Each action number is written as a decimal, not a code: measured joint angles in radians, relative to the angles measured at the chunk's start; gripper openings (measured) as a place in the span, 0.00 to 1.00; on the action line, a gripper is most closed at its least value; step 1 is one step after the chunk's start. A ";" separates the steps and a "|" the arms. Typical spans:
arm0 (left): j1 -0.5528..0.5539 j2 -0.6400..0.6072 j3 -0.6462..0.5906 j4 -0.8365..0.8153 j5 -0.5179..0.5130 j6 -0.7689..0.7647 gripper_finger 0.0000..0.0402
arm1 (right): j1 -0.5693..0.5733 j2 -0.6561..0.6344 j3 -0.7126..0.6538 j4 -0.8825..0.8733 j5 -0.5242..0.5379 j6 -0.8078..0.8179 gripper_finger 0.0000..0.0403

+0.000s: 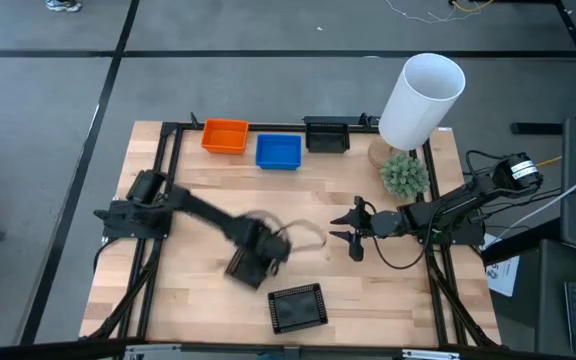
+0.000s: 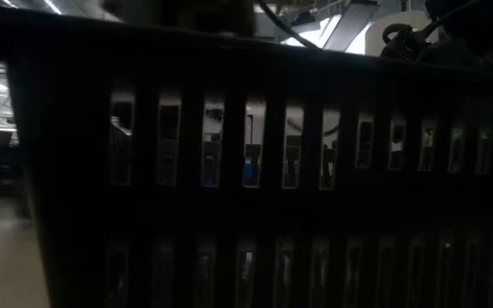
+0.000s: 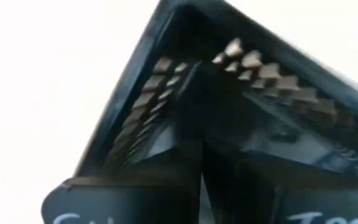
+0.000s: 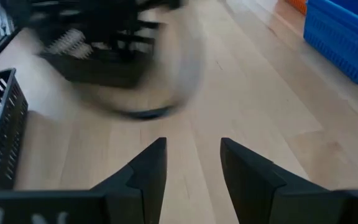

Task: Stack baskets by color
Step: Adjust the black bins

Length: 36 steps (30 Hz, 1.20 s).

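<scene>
My left gripper is over the table's middle, shut on a black basket that shows blurred. The same basket is blurred in the right wrist view. A second black basket sits on its bottom near the front edge, and its slotted wall fills the low view. An orange basket, a blue basket and a third black basket stand in a row at the far edge. My right gripper waits open to the right of the middle, holding nothing. My left gripper pinches a wall of the black basket between its two shut fingers, near one corner. The fingers come steeply from above, pointing down. The basket hangs tilted below them. Blur hides whether its lower edge touches the table.
A tall white cylinder and a small green plant stand at the far right corner. Cables trail behind my right arm. Bare wood lies between the far row of baskets and the two grippers.
</scene>
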 joint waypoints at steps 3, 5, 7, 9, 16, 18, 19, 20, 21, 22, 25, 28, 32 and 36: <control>0.084 -0.011 0.088 -0.012 -0.091 0.122 0.00 | 0.000 0.000 0.000 -0.001 -0.007 0.039 0.37; 0.113 -0.037 0.143 -0.056 -0.087 0.170 0.00 | 0.000 0.000 0.000 -0.003 -0.029 0.057 0.37; 0.125 -0.059 0.194 -0.135 -0.059 0.196 0.00 | 0.000 0.000 0.000 -0.013 -0.054 0.074 0.37; 0.118 -0.084 0.240 -0.246 0.013 0.198 0.00 | 0.000 0.000 0.000 -0.015 -0.073 0.075 0.37; -0.021 -0.144 0.269 -0.071 0.370 0.199 0.00 | 0.000 0.000 0.000 -0.037 -0.077 0.018 0.37; -0.059 -0.118 0.270 0.070 0.411 0.199 0.00 | 0.000 0.000 0.000 -0.035 -0.065 -0.011 0.37; -0.074 -0.098 0.272 0.147 0.428 0.199 0.00 | 0.001 0.000 0.000 -0.034 -0.043 -0.021 0.37; -0.086 -0.077 0.269 0.190 0.438 0.195 0.00 | 0.000 0.000 0.000 -0.030 -0.013 -0.027 0.37; -0.095 -0.053 0.268 0.229 0.440 0.183 0.00 | 0.000 0.000 0.000 -0.029 0.022 -0.027 0.37; -0.101 -0.027 0.266 0.291 0.446 0.168 0.00 | 0.000 0.000 0.000 -0.031 0.063 -0.023 0.37; -0.113 0.050 0.267 0.395 0.448 0.122 0.00 | 0.000 0.000 0.003 -0.031 0.176 -0.012 0.37; -0.114 0.139 0.267 0.450 0.457 0.071 0.00 | 0.000 -0.007 0.004 0.004 0.341 -0.061 0.37; -0.114 0.216 0.266 0.506 0.471 0.030 0.00 | 0.000 -0.049 0.011 0.024 0.592 -0.122 0.37; -0.111 0.233 0.267 0.477 0.376 0.035 0.00 | 0.000 -0.133 0.012 0.038 0.709 -0.189 0.37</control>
